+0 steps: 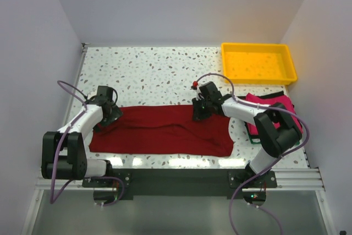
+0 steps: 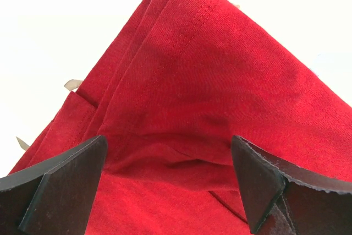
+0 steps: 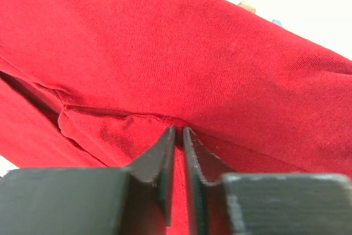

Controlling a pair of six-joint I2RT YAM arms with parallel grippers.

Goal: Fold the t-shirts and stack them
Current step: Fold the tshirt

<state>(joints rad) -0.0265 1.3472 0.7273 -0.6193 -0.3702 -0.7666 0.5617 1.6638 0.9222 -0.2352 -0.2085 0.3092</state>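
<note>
The maroon t-shirt (image 1: 165,131) is laid across the surface (image 1: 154,70), long axis left to right; its far edge is pinched by the right end effector (image 3: 179,132); the left end effector (image 2: 168,155) (jaws wide apart) is poised over the far-left corner.

Top view: taken from high above on the near side of the red shirt (image 1: 165,130), aimed down and forward; the whole table (image 1: 165,64) is covered. Left wrist view: held very close over the shirt's far left corner. Right wrist view: held even closer, at its far edge, right of the middle. The shirt is shared by all three.
</note>
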